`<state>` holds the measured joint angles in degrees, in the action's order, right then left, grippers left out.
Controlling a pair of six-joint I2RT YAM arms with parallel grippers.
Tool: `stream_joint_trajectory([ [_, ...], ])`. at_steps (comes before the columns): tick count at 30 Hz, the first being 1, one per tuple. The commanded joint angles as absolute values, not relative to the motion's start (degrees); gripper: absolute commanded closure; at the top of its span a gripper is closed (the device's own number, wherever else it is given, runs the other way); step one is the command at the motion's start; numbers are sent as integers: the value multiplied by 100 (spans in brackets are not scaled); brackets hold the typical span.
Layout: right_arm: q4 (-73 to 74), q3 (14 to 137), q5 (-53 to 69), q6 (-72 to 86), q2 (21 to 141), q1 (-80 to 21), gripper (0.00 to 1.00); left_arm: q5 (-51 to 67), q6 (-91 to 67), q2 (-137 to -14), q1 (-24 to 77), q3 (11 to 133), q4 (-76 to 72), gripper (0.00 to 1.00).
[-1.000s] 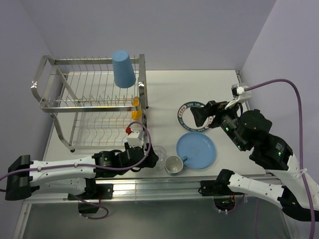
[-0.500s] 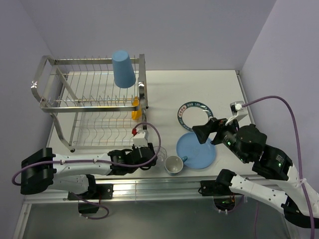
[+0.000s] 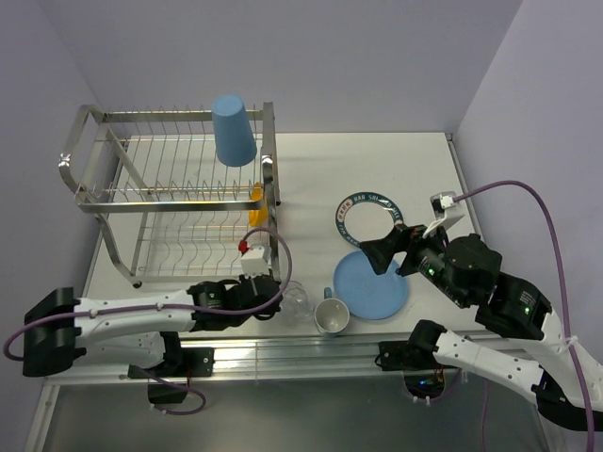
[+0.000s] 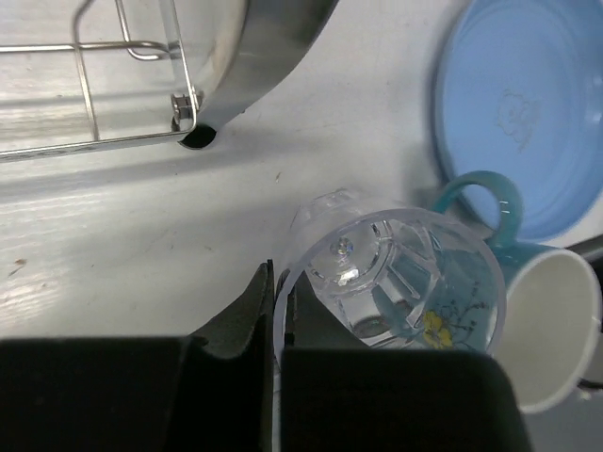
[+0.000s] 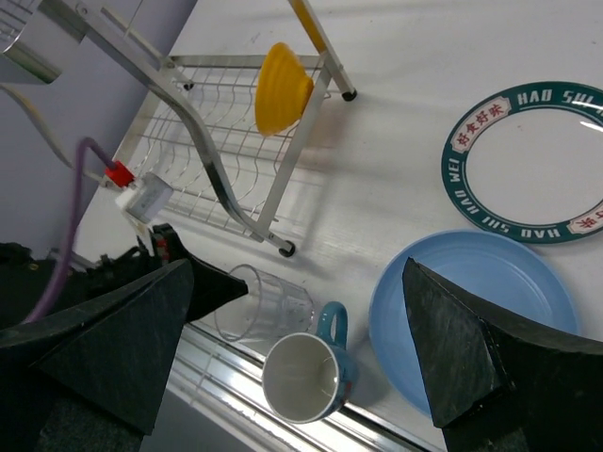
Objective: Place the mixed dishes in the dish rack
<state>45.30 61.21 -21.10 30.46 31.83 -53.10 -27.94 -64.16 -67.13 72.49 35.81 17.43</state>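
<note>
Two robot arms work over six dishes and one dish rack (image 3: 91, 203). The left gripper (image 4: 280, 282) has its fingers pinched shut on the rim of the single clear glass (image 4: 396, 273), which sits on the white table (image 3: 311, 174) just off the rack's near right foot. The right gripper (image 3: 394, 252) hangs with its fingers spread wide and holding nothing, above the spot where the two plates meet.

Four dishes are on the table. The glass is just beside one light blue mug (image 3: 330, 315), whose handle points toward the back of the table, left of the blue plate (image 3: 372, 287). Beyond that plate lies the white plate (image 3: 361, 218) with a dark lettered rim.

Two dishes are in the rack. One yellow bowl (image 5: 283, 99) stands on edge at its right end, and one blue tumbler (image 3: 234, 129) stands on the wires toward its far side. Which tier holds the bowl cannot be told.
</note>
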Motion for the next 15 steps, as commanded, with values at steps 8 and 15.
stream_joint_trajectory([
  [8, 3421, 6205, -389, 3146, 3832, -5300, 0, -2998, -5680, -4065, 7734, 4711, 2419, 100],
  [15, 2164, 6346, 1341, 3594, 4025, -5282, 0, -2127, -4475, -2655, 7734, 4377, 511, 100],
])
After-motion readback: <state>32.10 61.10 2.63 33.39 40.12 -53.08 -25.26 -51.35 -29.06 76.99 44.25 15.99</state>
